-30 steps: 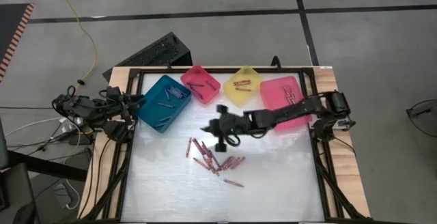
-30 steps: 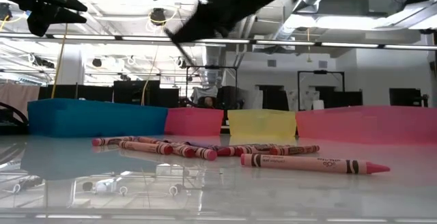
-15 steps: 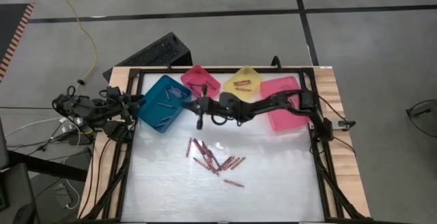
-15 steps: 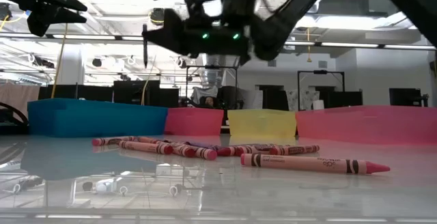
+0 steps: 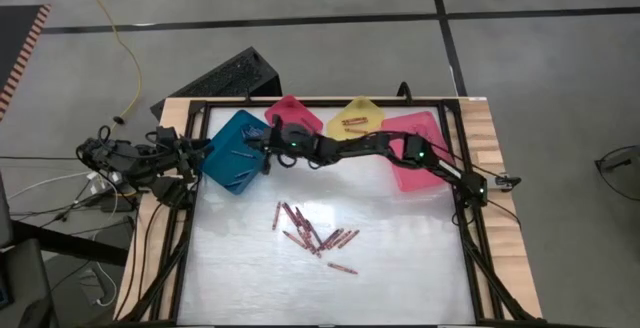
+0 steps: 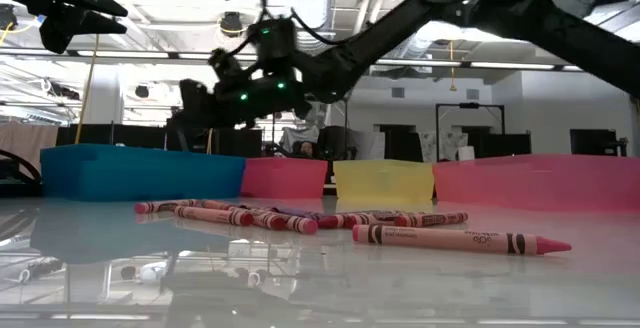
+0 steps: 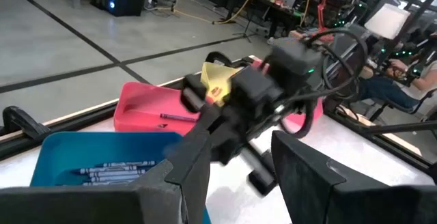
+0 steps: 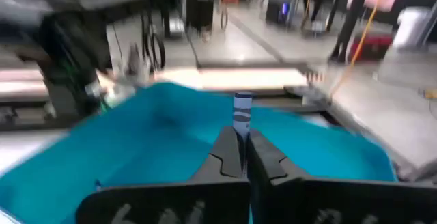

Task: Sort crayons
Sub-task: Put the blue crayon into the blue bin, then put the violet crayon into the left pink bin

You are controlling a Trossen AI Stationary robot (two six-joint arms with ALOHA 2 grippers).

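Open workshop floor behind; a glossy white table (image 5: 400, 268) framed in black rail, wood edges. Along the far side sit four bins: teal bin (image 5: 238, 153), small pink bin (image 5: 293, 115), yellow bin (image 5: 356, 121), larger pink bin (image 5: 425, 133), each with a few crayons inside.

The right arm reaches across from the table's right edge over the pink bins. Right gripper (image 8: 240, 157) hangs over the teal bin's right edge, fingers pinched together on a dark blue crayon (image 8: 242, 115) that stands upright between the tips, above the teal interior.

Loose pile of red/pink crayons (image 5: 312, 232) lies mid-table, well apart from the bins; one single crayon (image 6: 460, 239) lies nearest the front.

Left gripper (image 7: 239, 176) is parked off the table's left edge beside the teal bin, fingers apart, holding nothing.
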